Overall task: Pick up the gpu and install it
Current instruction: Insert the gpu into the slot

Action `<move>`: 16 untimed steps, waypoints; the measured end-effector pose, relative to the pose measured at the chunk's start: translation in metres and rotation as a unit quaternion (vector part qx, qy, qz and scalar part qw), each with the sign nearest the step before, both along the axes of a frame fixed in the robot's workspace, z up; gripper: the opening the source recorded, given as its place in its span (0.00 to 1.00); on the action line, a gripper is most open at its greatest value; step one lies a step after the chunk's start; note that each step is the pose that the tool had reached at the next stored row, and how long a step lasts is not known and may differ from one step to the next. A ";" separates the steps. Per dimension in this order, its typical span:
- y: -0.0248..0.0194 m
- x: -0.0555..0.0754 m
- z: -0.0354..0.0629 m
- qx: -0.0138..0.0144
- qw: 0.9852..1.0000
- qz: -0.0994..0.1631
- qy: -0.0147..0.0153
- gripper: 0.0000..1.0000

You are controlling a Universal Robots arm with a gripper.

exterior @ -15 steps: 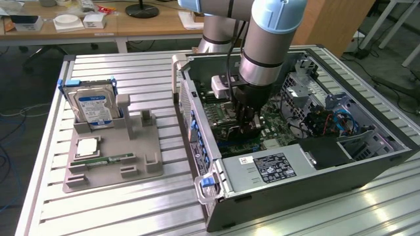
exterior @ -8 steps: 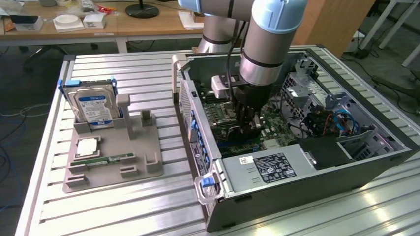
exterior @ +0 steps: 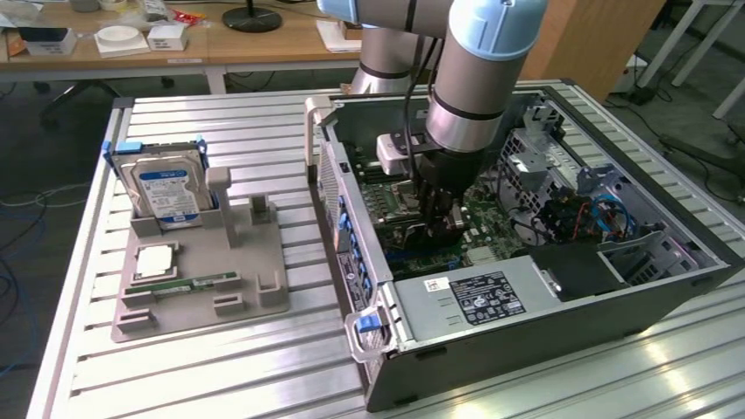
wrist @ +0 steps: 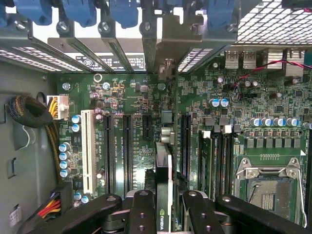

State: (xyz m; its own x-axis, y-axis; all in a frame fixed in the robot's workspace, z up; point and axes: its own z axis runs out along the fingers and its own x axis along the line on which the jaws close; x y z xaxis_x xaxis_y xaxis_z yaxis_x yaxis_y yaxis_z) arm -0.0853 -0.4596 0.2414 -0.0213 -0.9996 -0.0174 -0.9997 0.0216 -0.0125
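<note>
The open computer case [exterior: 349,192] lies on its side on the slatted metal table, motherboard [wrist: 122,92] facing up. My gripper [exterior: 442,223] reaches down into the case over the board. In the wrist view the gpu [wrist: 164,170] stands edge-on between the two black fingers [wrist: 142,214], a thin dark card with a small green logo near the grip. The gripper [wrist: 165,212] is shut on the gpu. The card hangs above the black expansion slots [wrist: 127,146], its far end pointing at the pale metal bracket [wrist: 165,44] in the rear slot openings.
A grey parts holder [exterior: 244,271] sits at the exterior view's left with a silver hard drive [exterior: 167,190], a processor [exterior: 155,260] and a green memory stick [exterior: 187,284]. Inside the case are a white slot [wrist: 87,151], the processor socket [wrist: 265,190], bundled cables [wrist: 29,112] and the power supply [exterior: 489,297].
</note>
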 end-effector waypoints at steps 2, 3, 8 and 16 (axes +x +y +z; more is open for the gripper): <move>0.0000 0.000 0.0000 0.000 1.000 0.000 0.000 0.26; 0.0000 0.000 0.0000 0.000 1.000 0.000 0.000 0.26; 0.0000 0.000 -0.0001 0.000 1.000 0.003 0.000 0.26; 0.0000 -0.002 -0.0011 0.000 1.000 0.004 0.000 0.26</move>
State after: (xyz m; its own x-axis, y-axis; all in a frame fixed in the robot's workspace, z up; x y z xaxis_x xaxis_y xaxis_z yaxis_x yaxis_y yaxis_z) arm -0.0870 -0.4597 0.2403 -0.0141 -0.9998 -0.0170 -0.9998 0.0143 -0.0126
